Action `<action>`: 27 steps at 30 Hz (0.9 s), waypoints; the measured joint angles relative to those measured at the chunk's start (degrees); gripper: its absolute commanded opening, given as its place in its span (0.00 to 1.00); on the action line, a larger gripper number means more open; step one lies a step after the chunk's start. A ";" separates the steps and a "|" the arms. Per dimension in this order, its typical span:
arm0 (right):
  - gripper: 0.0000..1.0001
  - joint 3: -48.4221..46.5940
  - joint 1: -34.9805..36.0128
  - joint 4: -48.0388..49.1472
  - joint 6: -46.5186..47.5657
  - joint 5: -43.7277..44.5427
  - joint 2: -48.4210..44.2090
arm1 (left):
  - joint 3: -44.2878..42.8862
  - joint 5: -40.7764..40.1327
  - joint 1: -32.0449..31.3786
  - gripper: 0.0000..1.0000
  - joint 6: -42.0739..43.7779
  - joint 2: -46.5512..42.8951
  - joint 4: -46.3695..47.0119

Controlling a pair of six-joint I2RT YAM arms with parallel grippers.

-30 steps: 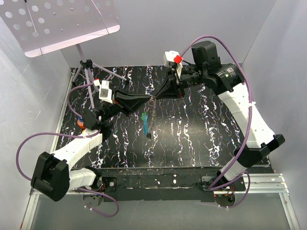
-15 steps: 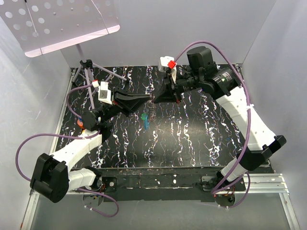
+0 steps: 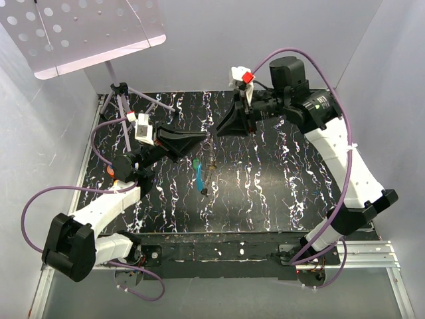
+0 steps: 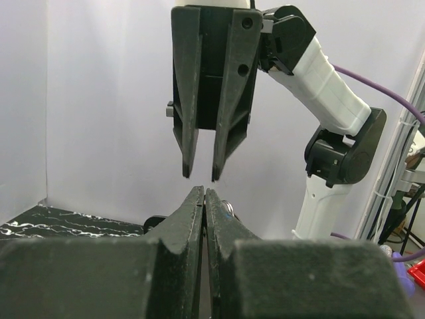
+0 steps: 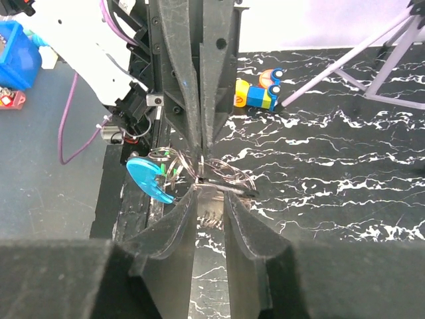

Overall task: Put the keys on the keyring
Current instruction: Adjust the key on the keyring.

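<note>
My left gripper (image 3: 204, 138) is shut on the keyring (image 5: 229, 174), a bunch of thin wire loops, and holds it above the black table (image 3: 279, 199). A blue-headed key (image 3: 198, 174) and a plain metal key (image 3: 211, 166) hang from the loops. In the right wrist view the blue head (image 5: 147, 179) is at the left, with a bit of green beside it. My right gripper (image 3: 221, 129) is open just right of the left fingertips. In its own view the right gripper (image 5: 209, 196) frames the metal key's blade without gripping it. In the left wrist view my left gripper (image 4: 204, 193) is shut and the ring's edge (image 4: 228, 206) peeks out.
A purple tripod (image 3: 126, 106) stands at the back left of the table. A small orange and blue toy (image 3: 113, 169) lies by the left edge. A perforated panel (image 3: 86, 30) hangs over the back left corner. White walls close in the sides.
My right gripper has opened. The keys now hang lower under the left gripper, with the metal key showing.
</note>
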State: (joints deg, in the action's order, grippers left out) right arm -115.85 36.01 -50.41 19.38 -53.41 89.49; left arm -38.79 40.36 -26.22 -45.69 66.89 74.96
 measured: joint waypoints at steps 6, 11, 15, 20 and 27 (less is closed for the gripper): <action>0.28 -0.55 -1.42 0.02 -0.31 -2.60 0.11 | 0.00 1.07 0.26 0.00 -1.29 0.02 0.09; 0.28 -0.52 -0.92 0.04 -0.79 -4.11 0.81 | 0.00 1.27 0.28 0.00 -1.90 0.02 0.11; 0.29 -0.52 -0.22 0.04 -0.79 -4.39 1.88 | -0.02 1.46 0.28 0.00 -2.12 0.07 0.11; 0.29 -0.52 0.52 0.04 -0.79 -4.44 3.17 | -0.02 1.84 0.28 0.00 -2.51 0.09 0.11; 0.29 -0.52 1.20 0.04 -0.79 -4.48 3.41 | -0.02 2.14 0.28 0.00 -2.75 0.09 0.11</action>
State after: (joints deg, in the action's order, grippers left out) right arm -116.38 37.21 -50.37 18.59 -57.89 92.90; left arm -38.81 42.50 -25.93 -48.45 66.98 75.07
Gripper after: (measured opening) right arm 0.293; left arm 0.013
